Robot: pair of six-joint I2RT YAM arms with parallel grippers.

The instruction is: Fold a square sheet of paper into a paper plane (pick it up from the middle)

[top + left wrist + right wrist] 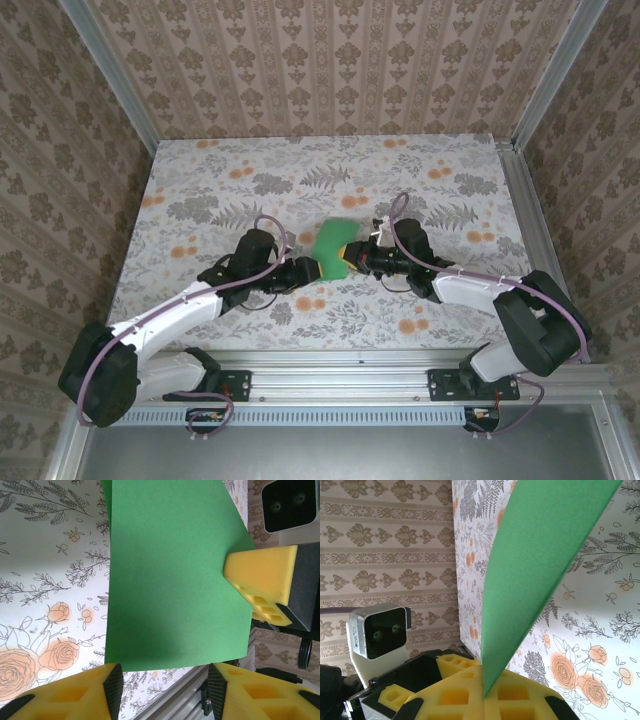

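the green sheet of paper (335,245) (175,580) (530,580) is held up off the floral surface (250,170) near its middle, between the two arms. the right end effector (353,262) (484,692) is clenched on one edge of the sheet, which curves up out of its yellow foam fingers (260,575). the left end effector (313,270) (164,680) stands released, its fingers spread just under the sheet's lower edge.

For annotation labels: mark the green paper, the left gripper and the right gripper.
green paper (175,580), left wrist view, middle of its face.
left gripper (164,682), left wrist view, midway between fingertips.
right gripper (485,692), right wrist view, between fingertips pinching paper.
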